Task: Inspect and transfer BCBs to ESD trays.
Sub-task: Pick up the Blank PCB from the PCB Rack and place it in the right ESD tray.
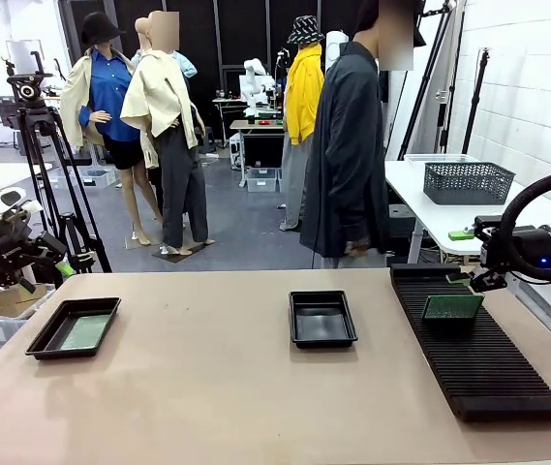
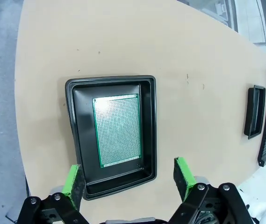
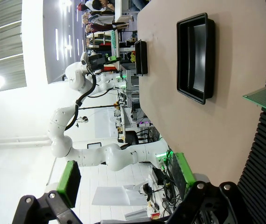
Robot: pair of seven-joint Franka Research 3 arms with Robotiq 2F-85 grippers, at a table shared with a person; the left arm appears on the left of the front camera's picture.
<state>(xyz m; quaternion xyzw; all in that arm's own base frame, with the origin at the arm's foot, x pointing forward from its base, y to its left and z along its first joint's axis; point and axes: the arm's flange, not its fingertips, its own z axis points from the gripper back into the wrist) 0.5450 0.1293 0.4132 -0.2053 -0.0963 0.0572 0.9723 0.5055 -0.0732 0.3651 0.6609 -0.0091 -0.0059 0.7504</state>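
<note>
- left gripper [image 1: 63,268]: at the front view's left edge, its arm cut off there; the fingers are too small and dark to tell apart.
- right gripper [image 1: 471,281]: a dark cluster at the rack's [image 1: 483,358] far end in the front view; the gap between its fingers cannot be read there.
- standing bcb [image 1: 452,308]: its lower edge is hidden in the rack's slots; the right wrist view's right edge cuts off both it and the rack.
- left esd tray [image 3: 140,57]: edge-on in the right wrist view, floor hidden.
- middle esd tray [image 2: 254,112]: steeply foreshortened in the left wrist view, floor too small to read.
- green thing [image 1: 462,234] in front of the side counter [image 1: 420,192]: the right gripper's upper finger pad.
</note>
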